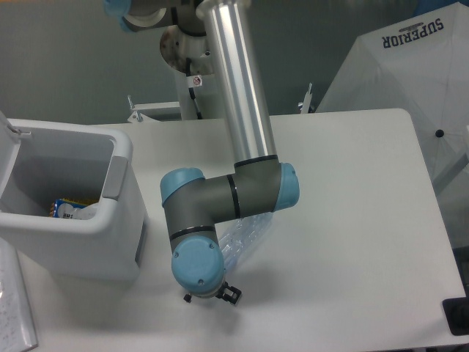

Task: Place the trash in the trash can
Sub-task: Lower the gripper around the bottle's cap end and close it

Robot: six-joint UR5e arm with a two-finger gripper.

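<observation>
A crushed clear bottle with a bluish tint (pixel 245 233) lies on the white table, half covered by my arm's grey elbow. My gripper (pixel 211 297) points straight down just left of and in front of the bottle. The blue wrist cap hides its fingers; only small black tips show, wide apart, so it is open. The trash can (pixel 88 246), a big white bin with a grey side panel, stands at the left with its lid (pixel 7 150) raised. Inside it lie a yellow-and-blue packet (pixel 64 208) and something whitish.
The robot's base column (pixel 199 88) stands at the table's back edge. A white fabric cover printed SUPERIOR (pixel 410 66) sits behind the right corner. A black object (pixel 456 317) lies off the front right edge, and a white slab (pixel 13 308) is at the front left.
</observation>
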